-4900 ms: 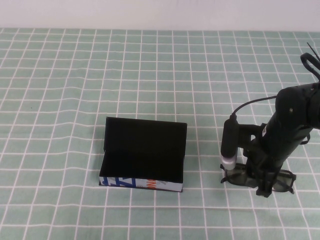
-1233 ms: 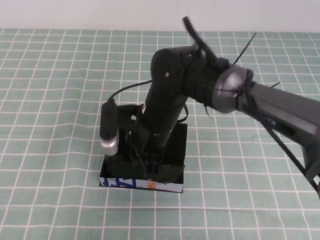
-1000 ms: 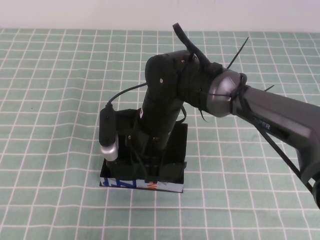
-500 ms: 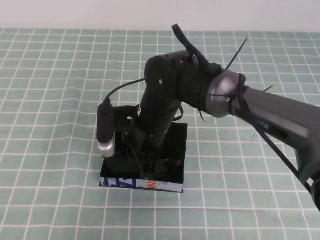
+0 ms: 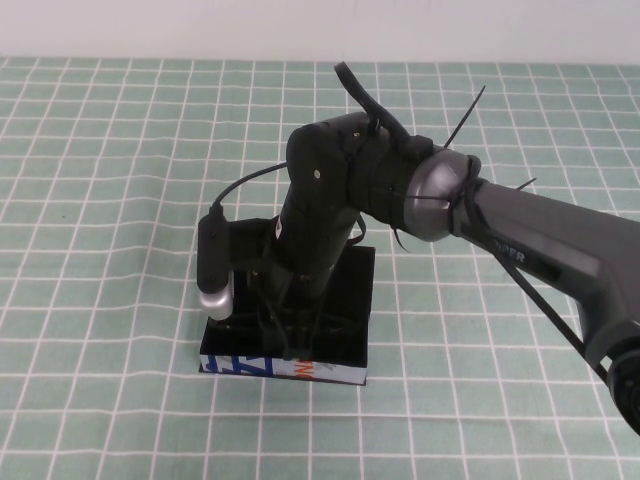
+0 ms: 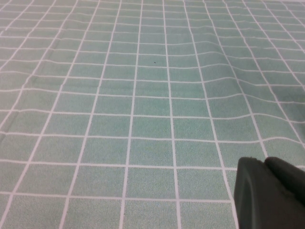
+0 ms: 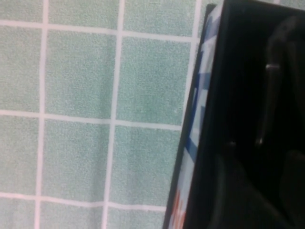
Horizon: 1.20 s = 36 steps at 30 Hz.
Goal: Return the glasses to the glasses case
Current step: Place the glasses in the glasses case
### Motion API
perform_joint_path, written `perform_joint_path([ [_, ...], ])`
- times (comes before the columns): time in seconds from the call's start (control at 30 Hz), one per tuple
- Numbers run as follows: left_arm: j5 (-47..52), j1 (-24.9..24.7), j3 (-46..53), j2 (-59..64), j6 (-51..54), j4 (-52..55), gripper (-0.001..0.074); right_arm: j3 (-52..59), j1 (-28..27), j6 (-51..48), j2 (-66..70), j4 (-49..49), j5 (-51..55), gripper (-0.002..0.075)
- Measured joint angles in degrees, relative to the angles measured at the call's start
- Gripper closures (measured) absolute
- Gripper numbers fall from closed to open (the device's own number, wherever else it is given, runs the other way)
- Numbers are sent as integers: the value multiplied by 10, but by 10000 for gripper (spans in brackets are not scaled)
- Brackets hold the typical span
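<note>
The glasses case [image 5: 345, 340] is a black open box with a white, blue and orange front strip [image 5: 250, 366], standing at the table's middle front. My right gripper [image 5: 290, 335] reaches down into the case from above, and the arm hides most of the inside. In the right wrist view the case's front strip [image 7: 190, 143] runs beside the dark interior. A thin black part of the glasses [image 7: 268, 95] shows inside, just ahead of my right gripper [image 7: 267, 200]. My left gripper [image 6: 269, 191] is shut and empty, low over bare cloth, out of the high view.
A green cloth [image 5: 110, 200] with a white grid covers the whole table. A silver-tipped wrist camera [image 5: 215, 265] hangs beside the right arm, over the case's left end. The raised lid [image 5: 362, 262] shows behind the arm.
The right arm carried the glasses from the table's right to the case. In the last second it has shifted a little over the case and now sits slightly lower in it.
</note>
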Motion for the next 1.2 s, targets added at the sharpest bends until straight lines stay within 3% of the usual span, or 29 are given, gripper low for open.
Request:
perform_joint_path([
  [0.13, 0, 0, 0, 0, 0, 0, 739, 0, 0, 0, 0, -1, -1, 400],
  [0.37, 0, 0, 0, 0, 0, 0, 739, -34, 0, 22, 0, -1, 3, 383],
  [0.57, 0, 0, 0, 0, 0, 0, 739, -106, 0, 38, 0, 20, 10, 468],
  [0.8, 0, 0, 0, 0, 0, 0, 739, -150, 0, 49, -1, 63, 53, 702],
  [1.2, 0, 0, 0, 0, 0, 0, 739, -150, 0, 170, -119, -37, 67, 737],
])
